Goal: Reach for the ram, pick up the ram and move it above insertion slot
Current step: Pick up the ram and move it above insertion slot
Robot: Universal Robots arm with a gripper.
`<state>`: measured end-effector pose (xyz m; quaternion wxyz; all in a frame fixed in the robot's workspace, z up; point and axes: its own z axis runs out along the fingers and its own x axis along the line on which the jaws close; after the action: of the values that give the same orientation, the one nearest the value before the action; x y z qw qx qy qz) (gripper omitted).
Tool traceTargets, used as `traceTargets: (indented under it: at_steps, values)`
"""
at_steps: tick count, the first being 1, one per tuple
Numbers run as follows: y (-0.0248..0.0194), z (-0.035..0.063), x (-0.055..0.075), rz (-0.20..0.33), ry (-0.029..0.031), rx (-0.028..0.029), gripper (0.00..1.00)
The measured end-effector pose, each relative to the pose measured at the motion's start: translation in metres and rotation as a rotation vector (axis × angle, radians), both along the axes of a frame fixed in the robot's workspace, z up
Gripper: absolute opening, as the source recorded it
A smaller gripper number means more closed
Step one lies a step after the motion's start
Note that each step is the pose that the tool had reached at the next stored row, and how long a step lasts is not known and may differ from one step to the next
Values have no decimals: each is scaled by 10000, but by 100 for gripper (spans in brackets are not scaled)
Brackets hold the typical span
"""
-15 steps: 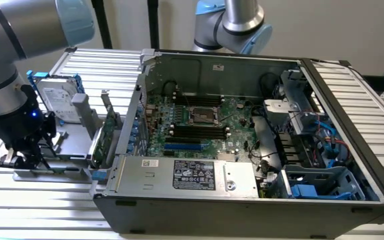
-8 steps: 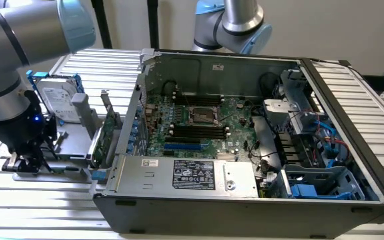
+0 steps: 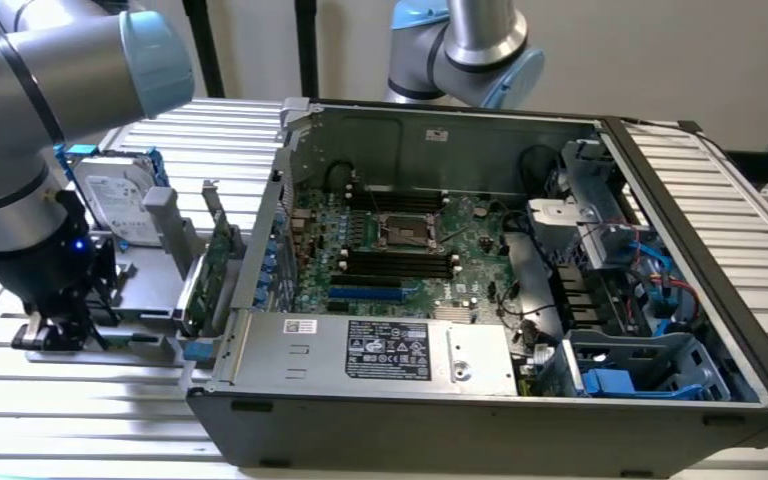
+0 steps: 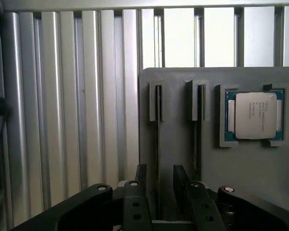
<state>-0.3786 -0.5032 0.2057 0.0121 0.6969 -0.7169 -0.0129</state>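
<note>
1. The slatted aluminium table (image 3: 77, 420) carried all the equipment.
2. The open computer case (image 3: 491, 420) lay on the table toward the exterior view's right. Its motherboard (image 3: 471, 225) was exposed, and a labelled power supply (image 3: 384, 350) ran along the near wall.
3. My arm (image 3: 24, 150) reached down at the exterior view's left, outside the case and well apart from the motherboard.
4. The black memory sockets (image 3: 391, 262) lay on the motherboard just beside the processor socket (image 3: 404, 232).
5. A grey holder plate (image 4: 176, 139) lay on the table under my wrist. A hard drive (image 3: 115, 205) and an upright green expansion card (image 3: 217, 270) were near it.
6. My gripper (image 4: 160, 171) sat low over the holder. Its fingers (image 4: 141, 175) stood apart, one on each side of a slot in the plate, and gripped nothing.
7. The ram (image 4: 157, 144) stood on edge in that slot, seen as a thin dark strip between my fingers.
8. A processor chip (image 4: 256, 115) sat in a recess of the same plate, apart from the ram.
</note>
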Motion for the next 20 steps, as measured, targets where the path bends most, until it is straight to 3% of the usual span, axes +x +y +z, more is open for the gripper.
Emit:
traceTargets:
  at_steps: [5, 20]
  values:
    - [0, -44, -12, 106, -2, 64, 36]
    - [1, -88, -13, 207, -2, 138, 36]
